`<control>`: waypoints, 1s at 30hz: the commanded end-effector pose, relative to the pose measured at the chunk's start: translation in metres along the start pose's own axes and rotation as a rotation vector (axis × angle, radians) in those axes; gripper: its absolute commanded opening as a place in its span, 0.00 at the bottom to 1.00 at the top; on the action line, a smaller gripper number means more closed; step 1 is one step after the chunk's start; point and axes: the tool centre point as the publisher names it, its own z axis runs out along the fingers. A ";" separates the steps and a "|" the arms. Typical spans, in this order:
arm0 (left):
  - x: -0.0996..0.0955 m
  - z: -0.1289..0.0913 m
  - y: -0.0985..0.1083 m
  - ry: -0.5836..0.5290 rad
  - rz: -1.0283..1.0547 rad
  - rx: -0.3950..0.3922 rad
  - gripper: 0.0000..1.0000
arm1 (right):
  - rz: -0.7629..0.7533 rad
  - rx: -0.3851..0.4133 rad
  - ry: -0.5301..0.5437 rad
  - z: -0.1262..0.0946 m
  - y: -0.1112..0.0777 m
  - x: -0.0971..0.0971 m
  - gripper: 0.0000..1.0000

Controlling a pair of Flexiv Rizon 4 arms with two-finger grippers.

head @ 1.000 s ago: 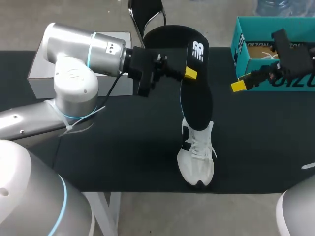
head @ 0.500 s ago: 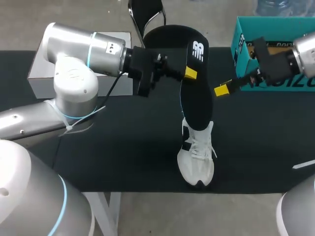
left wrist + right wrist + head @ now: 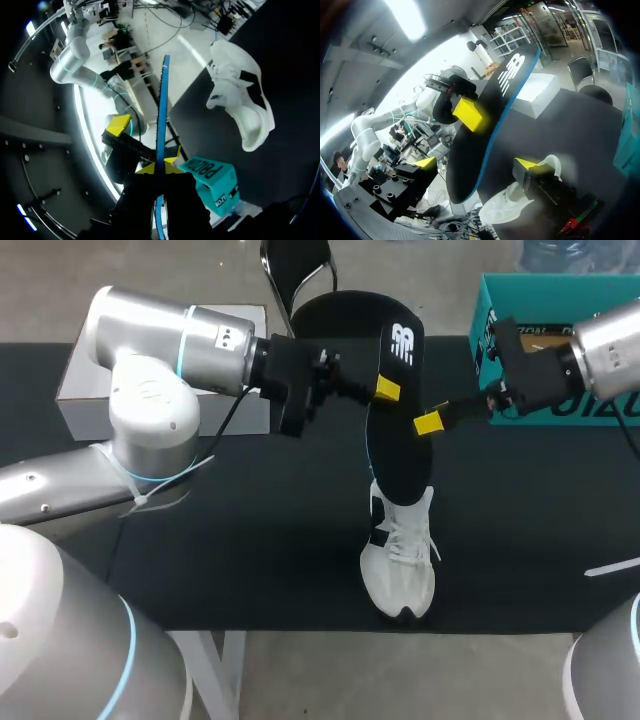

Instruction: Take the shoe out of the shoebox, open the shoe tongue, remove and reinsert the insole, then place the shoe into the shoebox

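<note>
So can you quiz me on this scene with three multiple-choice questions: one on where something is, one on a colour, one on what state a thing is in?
1. Where is the white shoe?
A. on a shelf
B. on the black table
C. in the right arm's fingers

2. What colour is the shoebox?
A. teal
B. red
C. yellow

3. The black insole is:
A. tucked inside the shoe
B. lying flat on the table
C. held in the air by the left fingers

Answers:
1. B, the shoe sits on the table near its front edge.
2. A, the shoebox walls at the table's far right corner are teal.
3. C, the left fingers pinch the insole near the middle of one long edge and hold it in the air.
</note>
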 end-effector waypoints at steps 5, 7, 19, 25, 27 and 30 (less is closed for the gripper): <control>0.000 0.001 0.000 0.001 0.002 -0.002 0.00 | -0.010 0.009 0.022 0.015 0.011 -0.005 1.00; 0.000 0.001 0.000 0.001 0.002 -0.002 0.00 | -0.013 0.009 0.025 0.015 0.012 -0.005 1.00; 0.000 0.001 0.000 0.001 0.002 -0.002 0.00 | -0.027 0.012 0.039 0.020 0.014 -0.006 0.00; 0.000 0.001 0.000 0.001 0.002 -0.002 0.00 | -0.028 0.009 0.042 0.021 0.015 -0.006 0.00; 0.000 0.001 0.000 0.001 0.002 -0.002 0.00 | -0.029 0.008 0.042 0.021 0.015 -0.006 0.00; 0.000 0.001 0.000 0.001 0.002 -0.002 0.00 | -0.030 0.009 0.042 0.021 0.015 -0.006 0.00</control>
